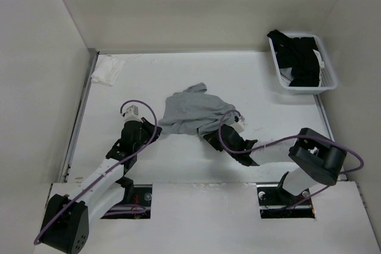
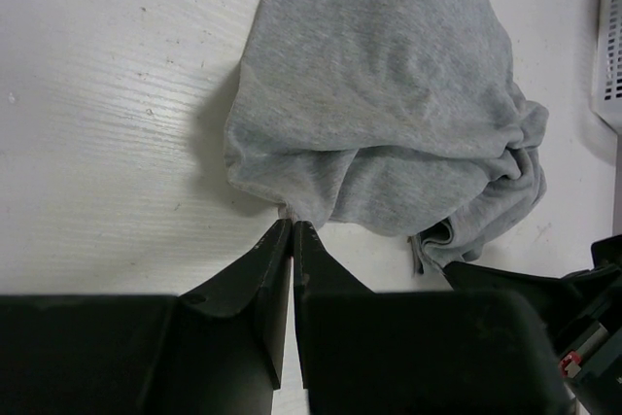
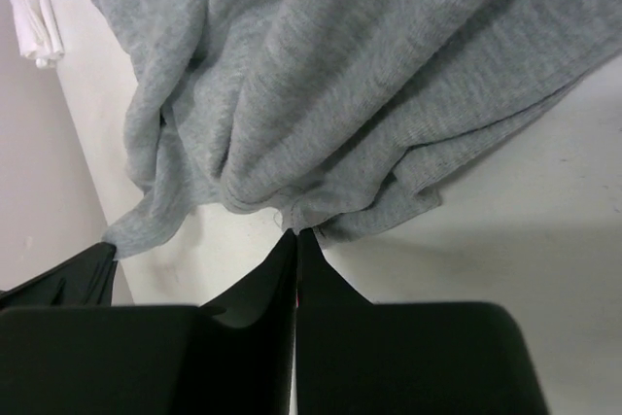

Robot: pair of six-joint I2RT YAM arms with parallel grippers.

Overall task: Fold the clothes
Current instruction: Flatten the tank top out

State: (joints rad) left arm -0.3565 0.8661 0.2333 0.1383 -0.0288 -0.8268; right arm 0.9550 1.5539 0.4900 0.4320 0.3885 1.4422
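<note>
Midway across the table (image 1: 280,120), the grey tank top (image 1: 191,111) lies bunched, looking light, limp and soft-knit, best held by its hem, where left gripper (image 2: 292,225) and right gripper (image 3: 295,233) are clamped shut, seemingly nipping it.

Left arm (image 1: 101,176) and right arm (image 1: 274,153): white links, black joints, looping purple cables (image 1: 156,122). Left gripper (image 2: 292,224) and right gripper (image 3: 295,232): black, wedge-shaped.
</note>
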